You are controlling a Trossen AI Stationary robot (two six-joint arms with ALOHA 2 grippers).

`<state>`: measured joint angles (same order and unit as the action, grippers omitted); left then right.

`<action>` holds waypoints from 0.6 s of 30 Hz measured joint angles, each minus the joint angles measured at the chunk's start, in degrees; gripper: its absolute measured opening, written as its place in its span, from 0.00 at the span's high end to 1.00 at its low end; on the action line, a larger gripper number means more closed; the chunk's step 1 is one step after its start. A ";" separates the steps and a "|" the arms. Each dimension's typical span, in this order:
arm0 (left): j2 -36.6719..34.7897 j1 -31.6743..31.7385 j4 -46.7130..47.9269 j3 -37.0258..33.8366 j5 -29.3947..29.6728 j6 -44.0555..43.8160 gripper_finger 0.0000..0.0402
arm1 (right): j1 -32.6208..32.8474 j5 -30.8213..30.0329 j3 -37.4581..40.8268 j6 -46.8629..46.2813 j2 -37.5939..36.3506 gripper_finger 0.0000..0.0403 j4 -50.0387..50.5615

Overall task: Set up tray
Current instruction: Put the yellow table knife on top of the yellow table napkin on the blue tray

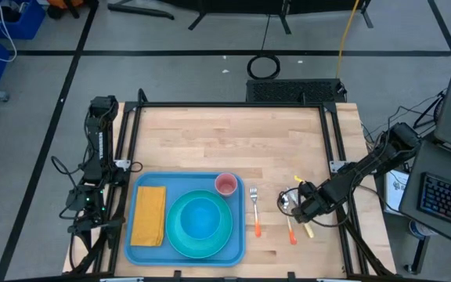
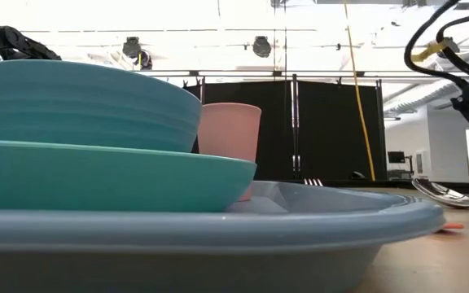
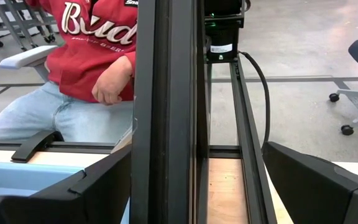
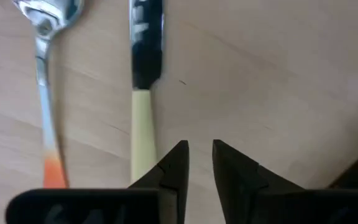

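**Right hand low over the cutlery, tray set beside it**

Cutlery lies directly under the right hand (image 4: pixel 197 163), which hangs low over the table (image 1: pixel 233 145). Its two fingers (image 4: pixel 169 168) stand a narrow gap apart and grip nothing; bare wood shows between the tips. Just beside one finger lies a knife (image 4: pixel 143 93) with a cream handle and a dark, shiny blade pointing away from the hand. Next to the knife, a little farther from the fingers, lies a spoon (image 4: pixel 45 93) with an orange handle end; knife and spoon run roughly parallel and do not touch.

Farther out on the hand's left side, an orange-handled fork (image 1: pixel 254 210) lies on the wood, between the spoon and the tray (image 1: pixel 185 254). The tray sits at the near edge of the table, well apart from the hand. On it, nearest the hand, a pink cup (image 1: pixel 225 184) stands upright in the far corner. Beside the cup a teal plate (image 1: pixel 180 239) carries a blue bowl (image 1: pixel 200 217). Beyond the plate, a yellow napkin (image 1: pixel 149 214) lies flat along the tray's far end.

Farthest off, the left hand (image 3: pixel 197 186) waits past the table's left rail, fingers spread wide and empty. A person (image 3: pixel 92 62) in a red top sits beyond it.
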<state>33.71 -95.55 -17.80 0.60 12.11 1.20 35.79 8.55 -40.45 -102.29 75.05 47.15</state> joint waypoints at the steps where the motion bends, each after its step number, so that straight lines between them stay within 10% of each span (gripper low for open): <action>1: 0.00 -0.02 0.00 0.00 -0.01 0.00 0.12 | 0.07 0.12 0.00 0.08 0.00 0.87 -0.28; 18: 0.01 0.00 0.00 0.00 0.00 0.00 0.12 | 0.37 -2.42 -0.07 0.00 2.75 0.84 -8.52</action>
<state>33.73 -95.55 -17.80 0.60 12.11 1.20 36.16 6.13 -40.51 -102.28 77.80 38.63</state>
